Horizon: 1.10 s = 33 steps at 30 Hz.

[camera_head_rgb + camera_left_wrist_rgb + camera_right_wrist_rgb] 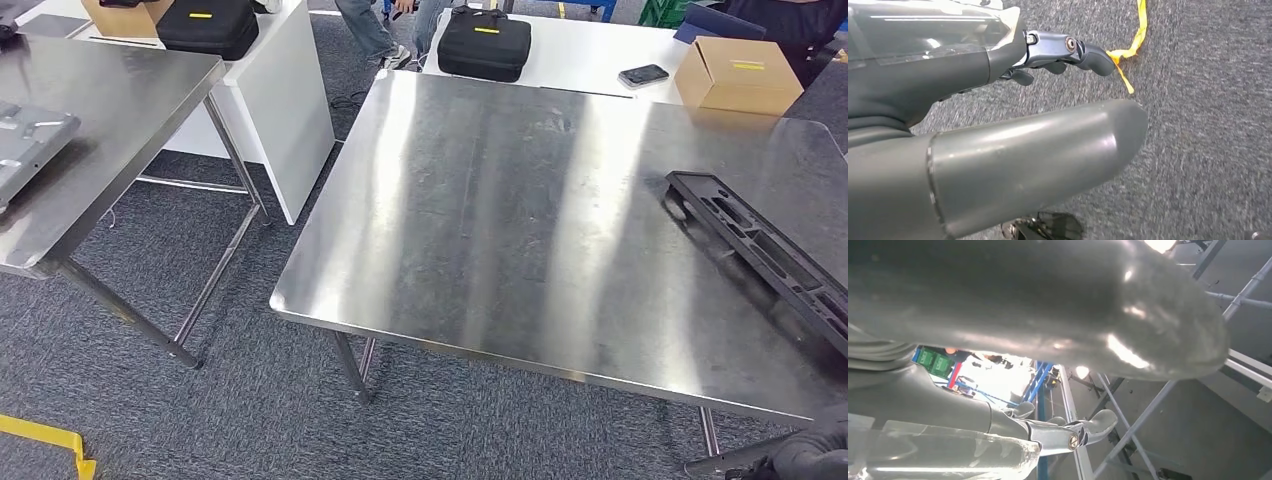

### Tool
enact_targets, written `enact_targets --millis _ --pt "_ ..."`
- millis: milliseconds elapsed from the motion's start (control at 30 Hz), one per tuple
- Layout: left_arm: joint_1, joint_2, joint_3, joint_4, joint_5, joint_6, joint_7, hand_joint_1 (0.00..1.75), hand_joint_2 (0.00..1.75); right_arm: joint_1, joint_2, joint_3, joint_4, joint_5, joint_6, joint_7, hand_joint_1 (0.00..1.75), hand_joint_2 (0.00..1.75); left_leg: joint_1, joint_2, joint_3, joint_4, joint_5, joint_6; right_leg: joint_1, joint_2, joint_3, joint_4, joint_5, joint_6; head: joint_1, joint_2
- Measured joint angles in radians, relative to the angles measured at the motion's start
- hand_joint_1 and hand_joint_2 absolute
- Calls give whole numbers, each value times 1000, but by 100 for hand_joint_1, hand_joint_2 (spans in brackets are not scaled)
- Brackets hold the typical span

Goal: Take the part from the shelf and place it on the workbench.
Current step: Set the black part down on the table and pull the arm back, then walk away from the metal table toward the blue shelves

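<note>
From the head view, the black part [765,255] lies flat on the steel workbench [520,220], along its right side, running toward the near right edge. A dark bit of the right hand [815,452] shows at the bottom right corner, below the workbench edge and near the part's close end; whether it touches the part cannot be told, and its fingers cannot be made out there. Another steel table [110,110] stands to the left with a grey tray [30,145] on it. Behind are white tables with two black cases [485,42], a phone [643,75] and a cardboard box [738,75]. From the left wrist view, the left hand [1013,105] hangs over grey carpet [1208,125]; its thick thumb [1048,155] lies straight and the darker fingers [1083,52] are stretched out and apart from it, holding nothing. A yellow tape strip [1135,35] lies on the carpet just past the fingertips. From the right wrist view, the right hand's thumb and fingers [1088,430] are extended and spread, with nothing between them; beyond them are steel frame bars [1153,410] seen from beneath.
</note>
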Motion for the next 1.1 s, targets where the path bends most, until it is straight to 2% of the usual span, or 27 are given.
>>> enact_targets --millis 33,67,133,167,200,267,333,367,400,433,467,533,567,600,667,700,767,800,833,867,900,933,967,1000,1033,1067,1100 --pt "-1 0 0 0 -1 1 0 0 0 -1 1 0 0 2 0 0 0 0 0 -2 28 -47 0 -2 1 0 -10 8 4 7 -1 0" --pt "-1 -1 0 0 -2 1 0 0 0 -2 2 0 0 2 0 0 0 0 -2 -4 40 -75 -5 1 3 0 -18 14 9 16 -2 0" --pt "-1 -1 0 0 -2 2 0 0 0 -4 5 0 0 2 0 0 0 0 -9 -5 27 -84 -3 21 5 0 -28 13 21 37 -1 0" --pt "-1 -1 0 0 -3 3 0 0 0 -4 5 0 0 1 0 0 0 0 -12 -3 19 -86 4 36 3 1 -35 18 18 43 0 0" --pt "-1 -1 0 0 -2 4 0 0 0 -4 6 0 0 0 0 0 0 0 -13 -2 10 -89 13 50 2 2 -46 34 3 42 2 0" --pt "-2 -1 1 0 -1 5 -1 0 0 -4 9 -2 1 -3 0 0 0 0 -16 2 -13 -92 34 73 1 5 -85 130 -72 25 6 0" --pt "-2 -2 4 0 1 6 -1 0 0 -1 13 -7 3 -5 0 0 0 0 -23 3 -40 -91 54 82 5 9 -120 261 -142 16 9 0" --pt "-2 -3 6 0 3 6 -1 0 0 2 16 -11 4 -5 0 0 0 0 -26 4 -51 -91 64 83 6 10 -120 296 -151 20 9 0" --pt "-2 -4 8 0 5 7 -1 0 0 6 19 -14 5 -5 0 0 0 0 -29 4 -62 -90 75 83 8 12 -103 298 -144 27 9 0" --pt "-2 -5 11 0 6 7 -1 0 0 9 22 -17 6 -5 0 0 0 0 -31 3 -71 -90 84 82 10 12 -68 261 -124 33 9 0" --pt "-2 -6 13 0 6 7 -1 0 0 10 25 -19 6 -5 0 0 0 0 -32 3 -78 -89 94 80 13 13 -15 192 -103 35 9 0" --pt "-2 -8 17 0 7 8 -1 0 0 12 29 -22 6 -4 0 0 0 0 -35 3 -90 -88 112 72 24 13 89 39 -87 26 8 0" --pt "-2 -9 18 0 7 8 -1 0 0 13 30 -24 6 -4 0 0 0 0 -36 3 -93 -89 120 66 30 13 118 -11 -89 19 8 0" --pt "-2 -9 18 0 7 8 -1 0 0 14 32 -25 6 -4 0 -1 0 0 -37 3 -94 -91 129 60 34 13 127 -32 -91 12 7 0" --pt "-1 -9 19 0 7 8 -1 0 0 17 34 -25 7 -4 0 -2 0 0 -36 3 -99 -92 137 48 30 12 114 -34 -78 -1 6 0" --pt "-1 -8 20 0 7 8 -1 0 0 17 36 -25 7 -4 0 -2 0 0 -34 3 -105 -81 119 42 25 11 106 -34 -69 -11 4 0" --pt "0 -8 23 0 7 9 -1 0 0 19 39 -25 7 -4 0 -2 0 0 -30 2 -130 -3 31 31 16 7 85 -35 -47 -28 2 0" --pt "0 -8 23 0 7 9 -1 0 0 20 40 -25 7 -4 0 -2 0 0 -28 2 -147 59 -21 26 17 6 72 -34 -37 -33 0 0" --pt "0 -8 24 0 7 9 -1 0 0 20 42 -25 7 -4 0 -2 0 0 -27 2 -162 122 -58 21 18 6 61 -33 -28 -33 0 0" --pt "0 -7 24 0 7 9 -1 0 0 21 43 -25 7 -4 0 -2 0 0 -24 2 -166 167 -69 17 18 5 49 -30 -19 -31 -1 0" --pt "0 -7 24 0 7 9 -1 0 0 21 45 -25 7 -4 0 -2 0 0 -21 2 -156 184 -60 14 18 5 36 -26 -11 -28 -1 0" --pt "0 -7 24 0 7 9 0 0 0 23 46 -25 7 -4 0 -2 0 0 -18 2 -129 164 -36 12 17 4 25 -20 -4 -24 -1 0" --pt "0 -7 24 0 8 10 0 0 0 24 48 -25 7 -4 0 -2 0 0 -15 2 -84 110 -8 11 15 4 13 -12 1 -21 -1 0" --pt "-1 -7 25 0 9 11 0 0 0 25 49 -25 7 -6 0 -2 0 0 -13 2 -32 37 5 12 15 4 2 -4 4 -17 -1 0" --pt "-1 -6 26 0 11 14 0 0 0 27 52 -26 7 -10 0 0 0 0 -14 2 10 -27 9 14 16 3 -7 3 7 -12 0 0" --pt "-1 -6 27 0 14 17 0 0 0 29 54 -27 7 -17 0 2 0 0 -17 1 36 -72 6 18 17 1 -14 9 11 -6 0 0" --pt "-1 -6 29 0 18 19 0 0 0 32 58 -29 7 -27 0 4 0 0 -21 1 45 -93 1 23 18 0 -19 11 16 2 0 0"
